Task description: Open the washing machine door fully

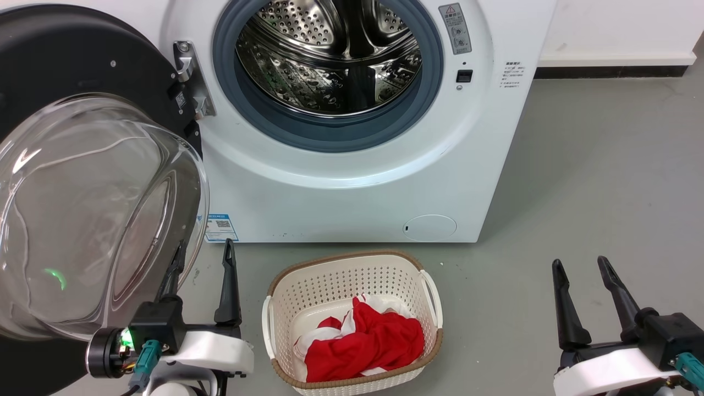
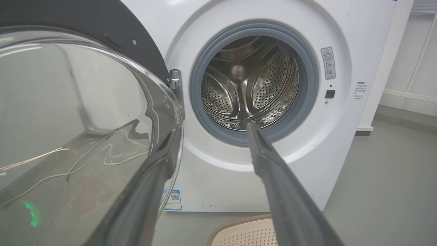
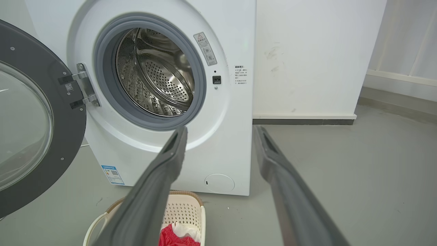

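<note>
Grey floor [image 1: 577, 181], white wall [image 3: 307, 51]. Washing machine [image 1: 341, 187] stands on the floor, drum exposed. Washing machine door [image 1: 82, 209] hangs open on the hinge at the robot's left, just beside the left gripper [image 1: 203, 246]; contact unclear. Left gripper's fingers spread, empty. Right gripper [image 1: 579, 262] likewise, well apart from the door. Door upright, glass bowl bulging toward the robot.

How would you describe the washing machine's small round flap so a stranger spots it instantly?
Find the white front-loading washing machine. Low on its front panel, below the drum opening and towards the right in the head view, sits the small round flap. It is plain white, unlike the blue label sticker at the lower left.
</note>
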{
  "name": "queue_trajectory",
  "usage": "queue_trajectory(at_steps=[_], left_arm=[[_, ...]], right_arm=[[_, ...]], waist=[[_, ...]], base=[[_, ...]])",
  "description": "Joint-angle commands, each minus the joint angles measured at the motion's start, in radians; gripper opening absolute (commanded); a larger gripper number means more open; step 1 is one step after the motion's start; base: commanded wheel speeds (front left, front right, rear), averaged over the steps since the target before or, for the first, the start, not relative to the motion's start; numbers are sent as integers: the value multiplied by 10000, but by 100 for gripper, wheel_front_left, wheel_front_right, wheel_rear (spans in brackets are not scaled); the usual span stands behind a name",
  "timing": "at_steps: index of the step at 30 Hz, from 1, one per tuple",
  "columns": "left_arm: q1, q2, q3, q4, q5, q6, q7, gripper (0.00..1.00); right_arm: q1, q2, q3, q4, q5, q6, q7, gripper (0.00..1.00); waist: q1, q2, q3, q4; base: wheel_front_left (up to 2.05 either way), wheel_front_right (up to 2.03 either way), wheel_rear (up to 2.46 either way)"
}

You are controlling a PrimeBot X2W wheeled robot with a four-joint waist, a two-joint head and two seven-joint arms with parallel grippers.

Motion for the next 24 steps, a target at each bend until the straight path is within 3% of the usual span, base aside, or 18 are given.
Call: queue_trajectory(at_steps=[1, 24], left_arm=[[131, -19, 67, -23, 122, -59, -24, 100], [162, -303, 505, 207, 606, -494, -25, 100]], right_arm=[[-8, 16, 10, 13, 58, -7, -15, 100], [-96, 16, -25, 214, 82, -7, -79, 100]], waist=[[0, 0, 11, 15], [0, 0, 25, -16]], base=[[0, 0, 0], [0, 0, 0]])
